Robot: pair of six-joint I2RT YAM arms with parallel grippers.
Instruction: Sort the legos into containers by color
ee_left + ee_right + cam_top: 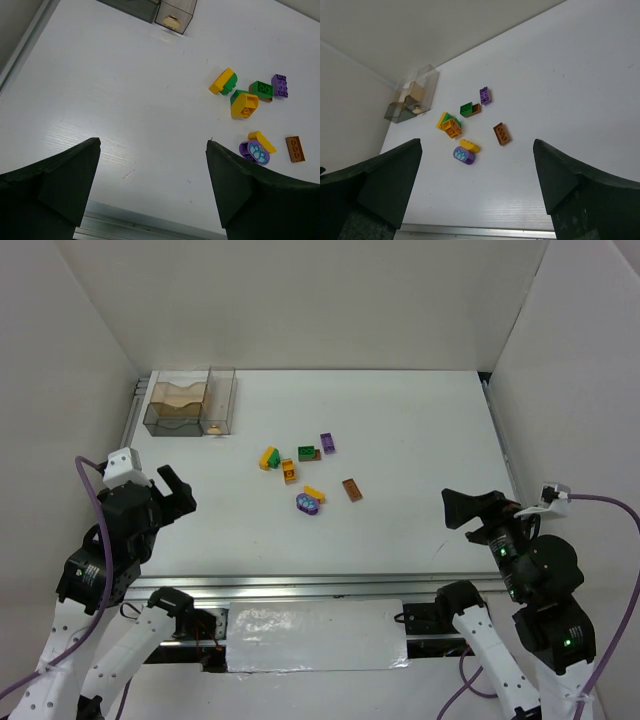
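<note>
The legos lie in a loose cluster mid-table: a yellow-green one [269,457], orange [289,471], green [306,451], purple [327,442], brown [352,489], yellow [314,494] and a rounded purple one [307,504]. The joined smoky containers stand at the far left: the wider bin [176,405] with a tan wavy insert, the narrower bin [221,400] beside it. My left gripper [172,490] is open and empty, left of the cluster. My right gripper [465,508] is open and empty, to its right. The wrist views show the rounded purple lego [257,152] [464,155] and the brown one [295,149] [502,133].
White walls enclose the table on the left, back and right. A metal rail [300,590] runs along the near edge between the arm bases. A small tan piece [172,21] sits inside the narrower bin.
</note>
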